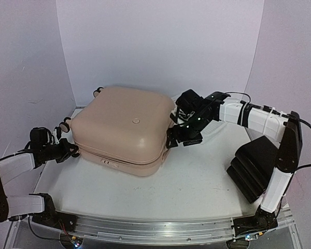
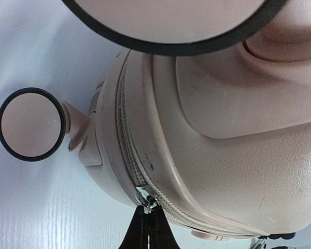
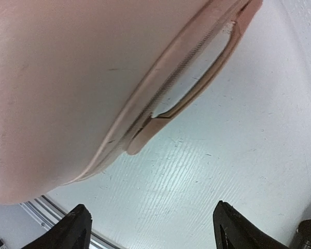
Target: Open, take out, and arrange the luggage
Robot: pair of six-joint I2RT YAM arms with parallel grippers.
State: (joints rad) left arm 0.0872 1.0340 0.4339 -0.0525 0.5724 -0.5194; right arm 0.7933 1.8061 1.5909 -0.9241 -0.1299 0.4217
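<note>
Top external shows the luggage (image 1: 124, 129) lying flat on the tabletop (image 1: 197, 187), lid down, nothing taken out; left wrist, left claw (image 2: 146, 228) pinched on the zipper pull (image 2: 145, 198); right wrist, right claw (image 3: 150, 228) wide and empty, so opening seems barely begun.

Black stacked bundle (image 1: 251, 168), white table (image 1: 145, 192)

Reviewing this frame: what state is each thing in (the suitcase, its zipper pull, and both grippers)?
luggage: closed, lying flat on the table.
zipper pull: at a corner near the wheels, right at the left fingertips.
left gripper: shut, apparently pinching the zipper pull.
right gripper: open, empty, beside the side handle.
</note>
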